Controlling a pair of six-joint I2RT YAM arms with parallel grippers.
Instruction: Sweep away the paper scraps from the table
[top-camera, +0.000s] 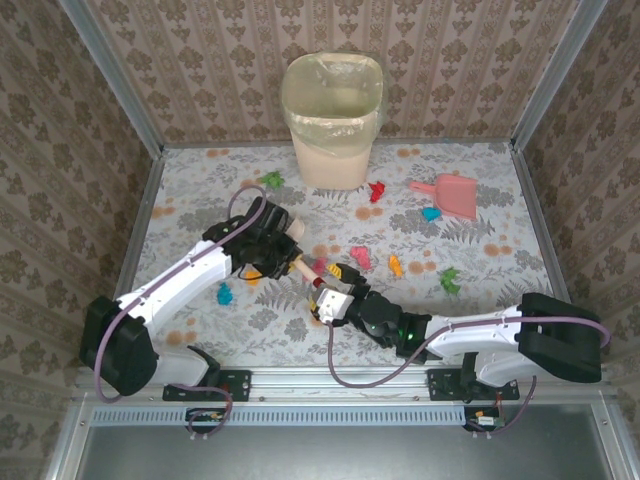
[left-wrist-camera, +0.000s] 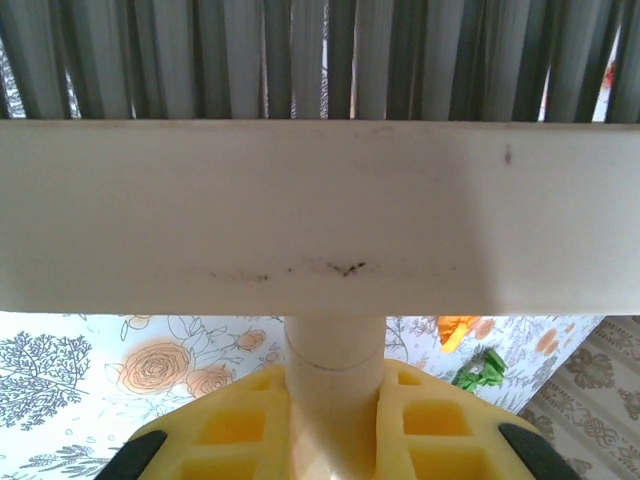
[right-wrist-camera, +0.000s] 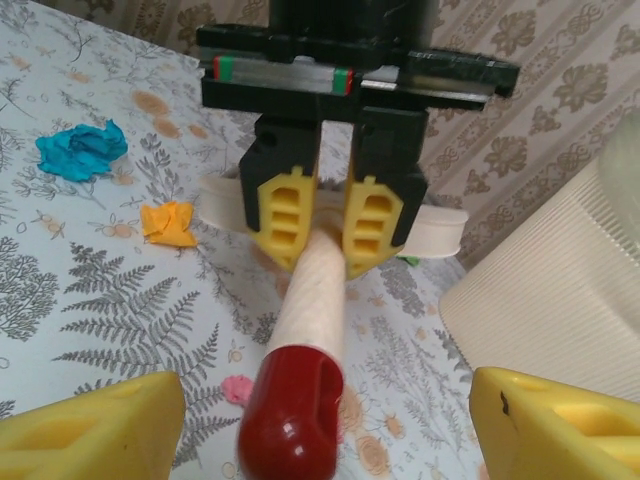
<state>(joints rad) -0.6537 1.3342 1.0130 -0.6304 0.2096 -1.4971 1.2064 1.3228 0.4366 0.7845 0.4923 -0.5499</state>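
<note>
One brush handle (right-wrist-camera: 312, 300) clamped in left gripper (right-wrist-camera: 325, 235) (right gripper (right-wrist-camera: 322, 425) agape).

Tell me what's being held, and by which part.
The left pincer grips the brush by its wooden handle, near the head. The right pincer holds nothing.

The surface (top-camera: 200, 205) wore a white-grey leaf print dotted with orange flowers, and the walls (top-camera: 60, 150) a brown damask. The paper scraps (top-camera: 361, 256) were red, pink, green, orange and blue. The dustpan (top-camera: 455, 193) was pink, the bin (top-camera: 332, 150) cream with a pale yellowish liner. The brush (right-wrist-camera: 308, 290) had a cream handle, a dark red cap and grey-green bristles. The left claw (right-wrist-camera: 325, 260) had yellow fingers (right-wrist-camera: 283, 215) on a black body.
</note>
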